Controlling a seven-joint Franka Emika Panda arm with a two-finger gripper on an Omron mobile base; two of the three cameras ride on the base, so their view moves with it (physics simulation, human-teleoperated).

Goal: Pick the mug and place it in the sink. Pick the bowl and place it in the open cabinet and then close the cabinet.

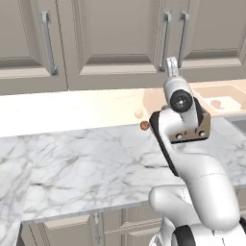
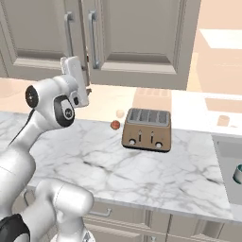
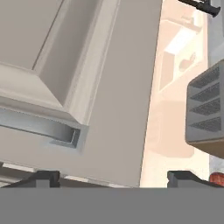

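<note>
The gripper (image 3: 113, 177) is wide open, holding nothing, near the cabinet (image 3: 118, 87) door; push flat on the panel, beside the handle (image 3: 39, 127).

mug (image 2: 238, 174) edge-cropped; toaster (image 3: 206, 109) too

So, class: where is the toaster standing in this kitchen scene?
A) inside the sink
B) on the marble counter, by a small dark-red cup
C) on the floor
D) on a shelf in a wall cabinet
B: the toaster stands on the marble counter, with the dark-red cup to its left.
</note>
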